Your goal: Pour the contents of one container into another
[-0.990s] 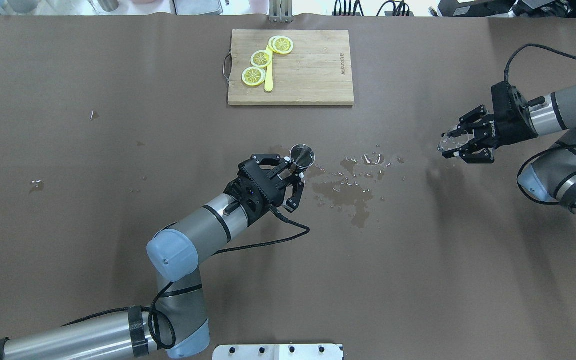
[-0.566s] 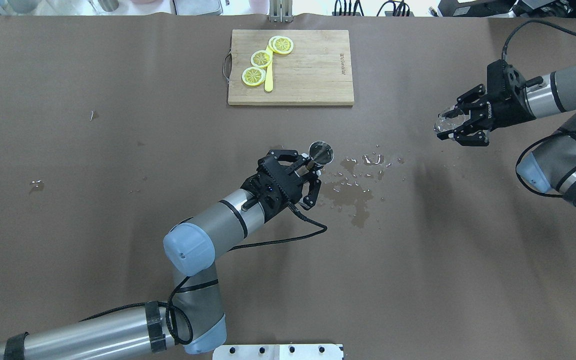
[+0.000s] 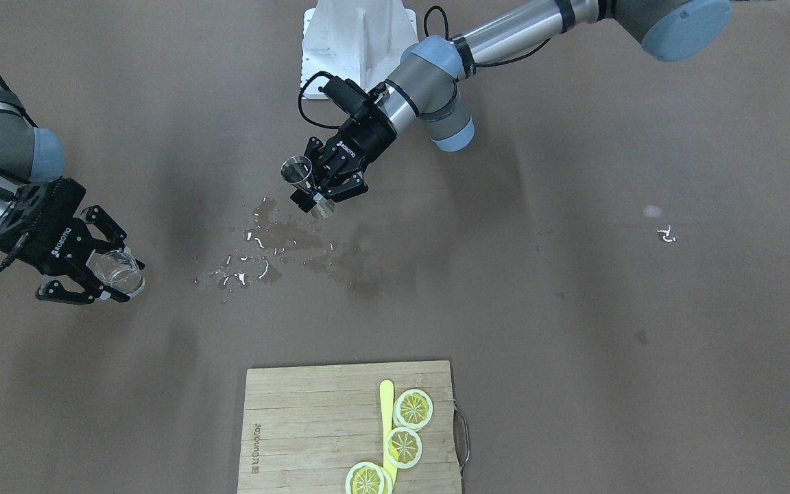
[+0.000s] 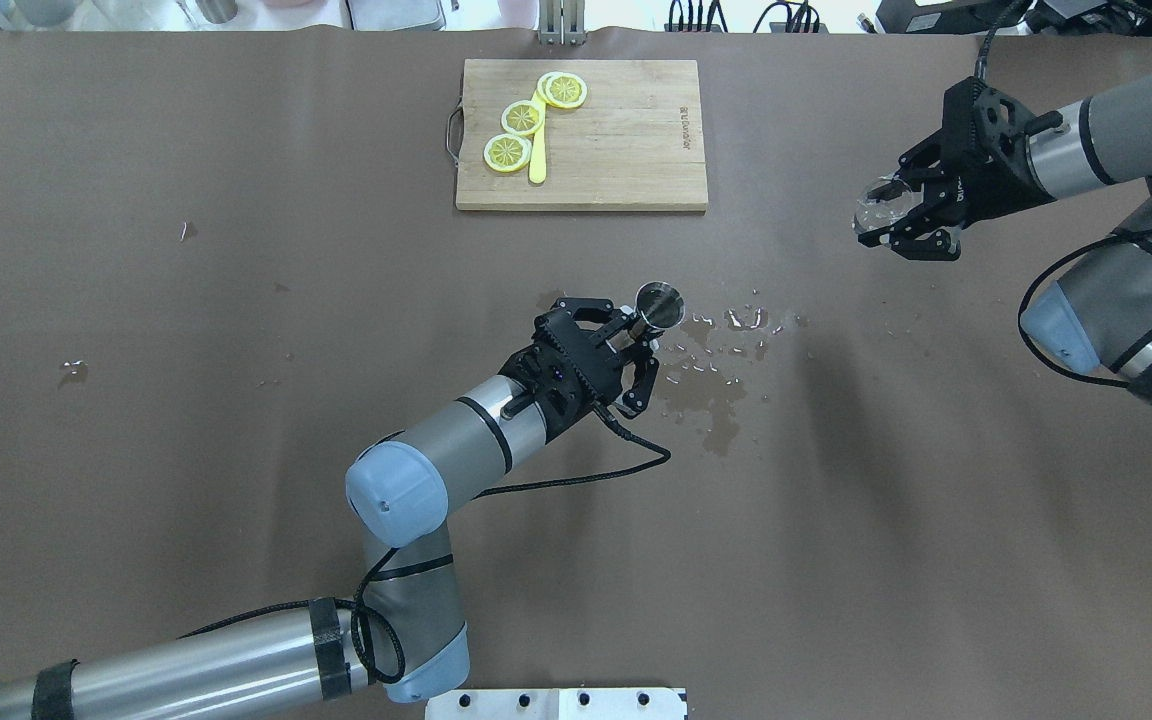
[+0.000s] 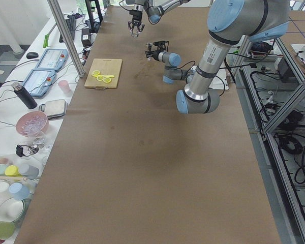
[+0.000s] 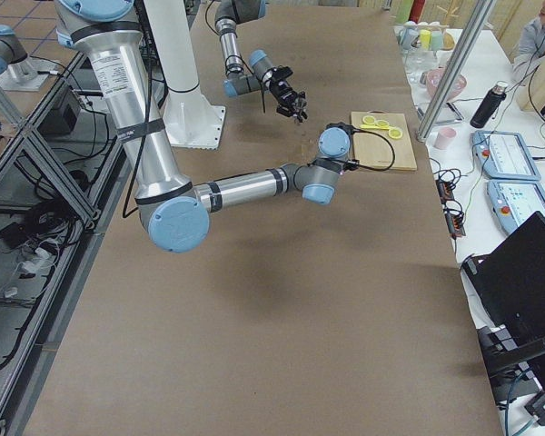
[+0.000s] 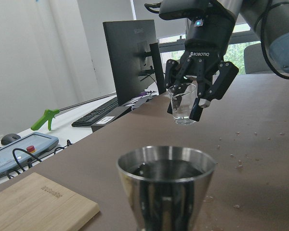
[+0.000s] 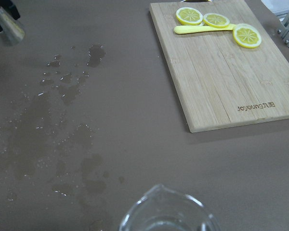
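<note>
My left gripper [image 4: 644,345] is shut on a steel jigger [image 4: 659,305], held above the table beside a wet spill [image 4: 706,385]. In the left wrist view the jigger [image 7: 166,183] fills the foreground, mouth up. Far to the right, my right gripper [image 4: 898,215] is shut on a clear spouted glass [image 4: 874,207], raised well off the table. The front view shows the same: the jigger [image 3: 297,171] in the left gripper [image 3: 316,192], and the glass [image 3: 121,271] in the right gripper [image 3: 108,271]. The two containers are well apart. The glass rim [image 8: 166,214] shows at the bottom of the right wrist view.
A wooden cutting board [image 4: 626,150] with lemon slices [image 4: 521,118] and a yellow knife lies at the table's far middle. Water drops and dark wet patches spread between the two grippers. Small marks dot the left half of the brown table [image 4: 136,400].
My left arm has carried the jigger to the right and a little farther out. My right arm has carried the glass toward the table's far edge, with the shadow below spreading.
</note>
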Controlling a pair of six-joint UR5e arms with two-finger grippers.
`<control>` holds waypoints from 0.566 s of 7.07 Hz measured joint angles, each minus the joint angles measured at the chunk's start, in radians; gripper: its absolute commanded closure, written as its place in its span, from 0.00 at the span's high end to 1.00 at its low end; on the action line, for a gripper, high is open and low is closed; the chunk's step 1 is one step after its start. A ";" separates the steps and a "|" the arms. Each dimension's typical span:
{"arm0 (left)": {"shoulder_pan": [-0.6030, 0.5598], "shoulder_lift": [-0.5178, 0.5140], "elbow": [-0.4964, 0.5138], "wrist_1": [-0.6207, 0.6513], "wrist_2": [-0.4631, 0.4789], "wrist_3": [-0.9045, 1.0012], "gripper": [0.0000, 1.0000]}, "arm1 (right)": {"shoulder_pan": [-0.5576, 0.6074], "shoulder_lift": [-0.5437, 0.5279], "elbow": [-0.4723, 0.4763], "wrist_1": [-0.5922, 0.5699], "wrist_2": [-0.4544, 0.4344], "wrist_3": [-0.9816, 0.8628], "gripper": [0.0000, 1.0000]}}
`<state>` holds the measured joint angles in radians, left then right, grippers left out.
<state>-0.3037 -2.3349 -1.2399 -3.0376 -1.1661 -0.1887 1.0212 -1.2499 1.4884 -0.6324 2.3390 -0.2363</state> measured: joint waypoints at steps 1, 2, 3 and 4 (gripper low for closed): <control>0.000 0.000 0.007 -0.017 0.002 0.000 0.00 | -0.002 0.001 0.068 -0.129 -0.027 -0.076 0.00; 0.000 0.000 0.012 -0.029 0.004 0.001 0.00 | -0.007 0.006 0.127 -0.224 -0.046 -0.116 0.00; 0.000 0.001 0.018 -0.040 0.005 0.003 0.00 | -0.014 0.020 0.172 -0.289 -0.046 -0.126 0.00; 0.001 0.002 0.023 -0.054 0.005 0.004 0.00 | -0.019 0.041 0.194 -0.334 -0.040 -0.129 0.00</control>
<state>-0.3029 -2.3334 -1.2172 -3.0917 -1.1613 -0.1844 1.0021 -1.2088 1.6828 -0.9669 2.2990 -0.3651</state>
